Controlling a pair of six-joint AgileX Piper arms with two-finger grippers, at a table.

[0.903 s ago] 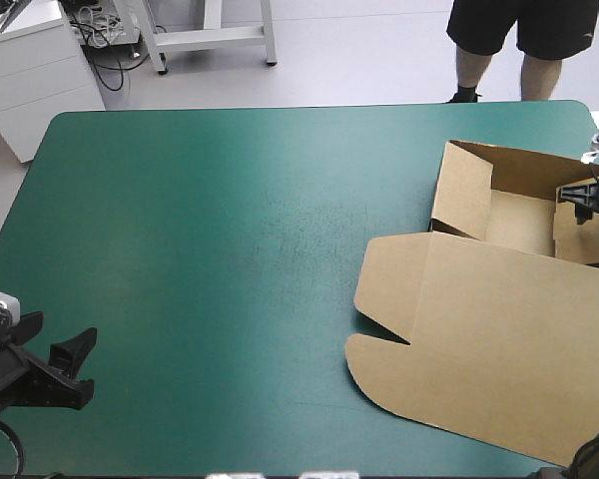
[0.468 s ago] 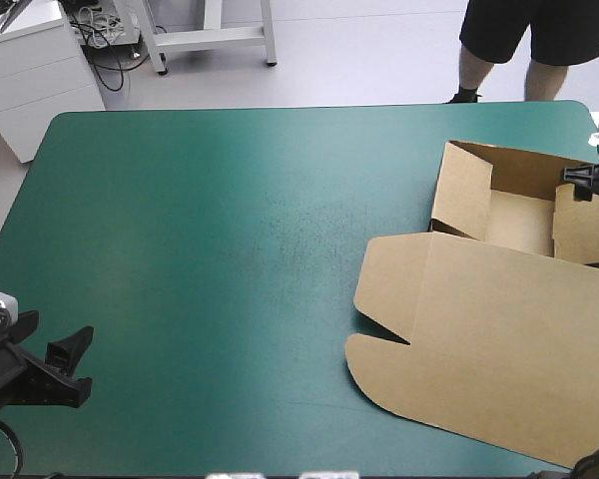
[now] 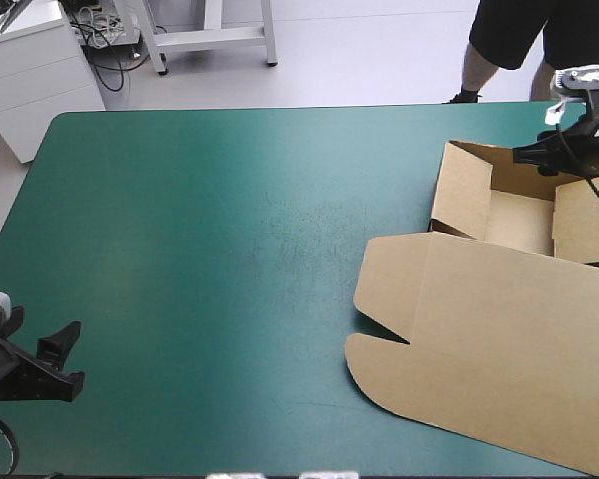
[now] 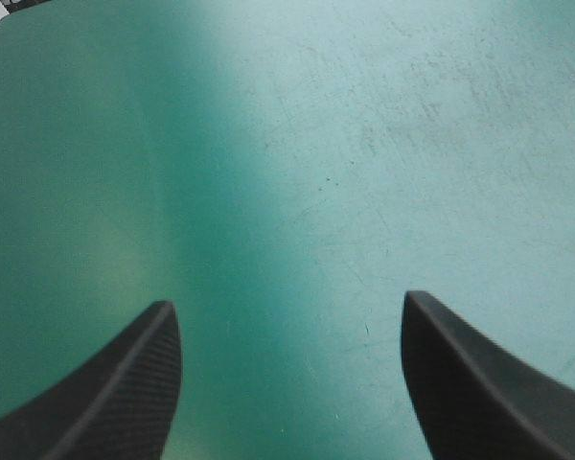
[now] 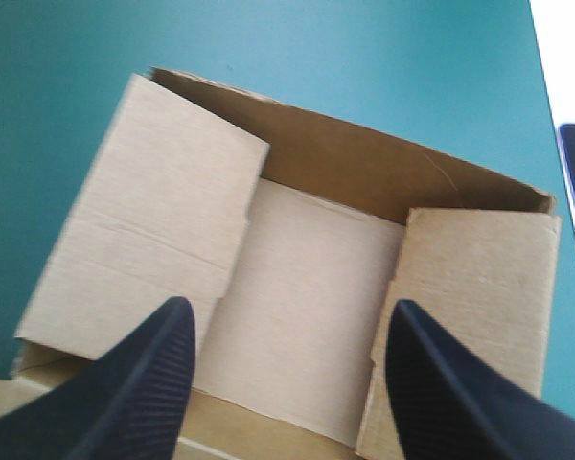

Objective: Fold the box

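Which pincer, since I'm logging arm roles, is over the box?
The right pincer, open above the tray of the brown box; the left pincer, also open, has only bare teal-green cover beneath it.

The teal-green cover (image 3: 230, 249) lay flat between the jaws of the left gripper (image 4: 287, 300) and stretched ahead of them. Faint pale scuffs (image 4: 431, 105) marked it farther out. Well ahead of the right gripper (image 5: 289, 303) and to both sides of its jaws, the same cover showed.

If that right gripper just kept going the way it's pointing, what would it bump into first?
Most likely the brown box: the open right gripper points into its tray, between the two side flaps, so the bare floor comes first. Depth is hard to judge.
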